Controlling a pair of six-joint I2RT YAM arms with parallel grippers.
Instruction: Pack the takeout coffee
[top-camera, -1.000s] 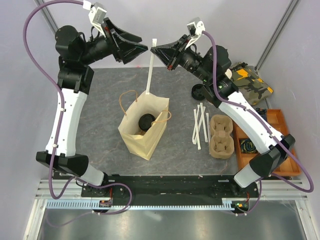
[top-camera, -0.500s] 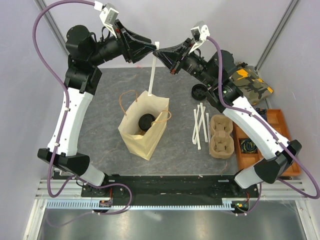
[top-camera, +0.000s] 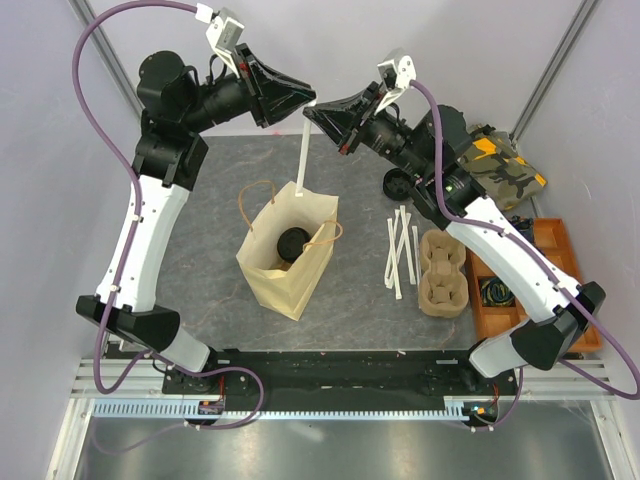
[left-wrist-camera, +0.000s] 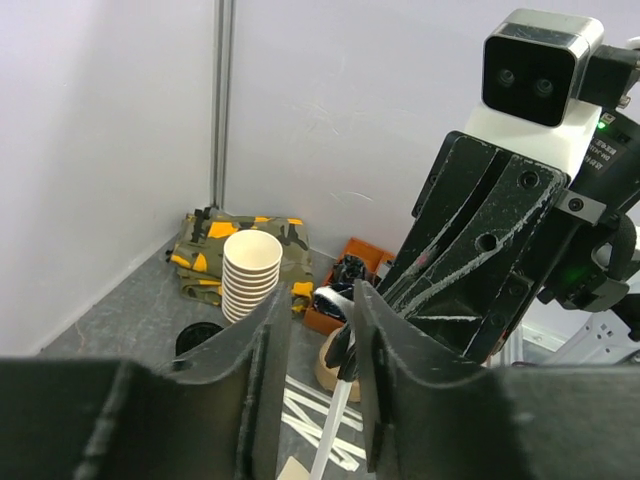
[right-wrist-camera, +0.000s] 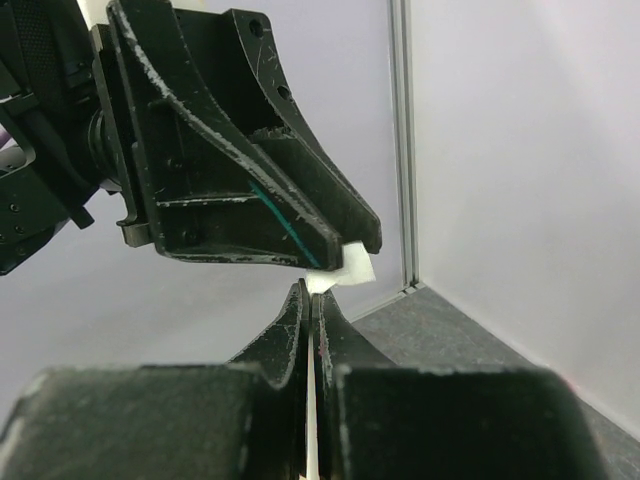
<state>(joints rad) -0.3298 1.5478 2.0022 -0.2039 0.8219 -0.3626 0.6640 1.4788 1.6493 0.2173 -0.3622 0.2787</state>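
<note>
The takeout coffee (top-camera: 292, 243), a paper cup with a black lid, stands inside the open brown paper bag (top-camera: 300, 285) in the middle of the table. High above the bag's far rim, my right gripper (top-camera: 312, 113) (right-wrist-camera: 310, 290) is shut on a long white wrapped straw (top-camera: 302, 150) (left-wrist-camera: 335, 430) that hangs down towards the bag. My left gripper (top-camera: 308, 98) (left-wrist-camera: 315, 300) faces it at the straw's top end. Its jaws stand apart on either side of the straw, which lies close to the right finger (left-wrist-camera: 372, 330).
Several loose wrapped straws (top-camera: 402, 250) and a moulded cup carrier (top-camera: 443, 272) lie right of the bag. An orange tray (top-camera: 520, 285) is at the right edge. A camouflage cloth (top-camera: 497, 165), a stack of lidless cups (left-wrist-camera: 250, 275) and black lids (top-camera: 398, 183) sit at the back right.
The left gripper has swung right to the straw's top end and its jaws have narrowed. The right gripper, still holding the straw, has shifted slightly towards the near side of the table.
</note>
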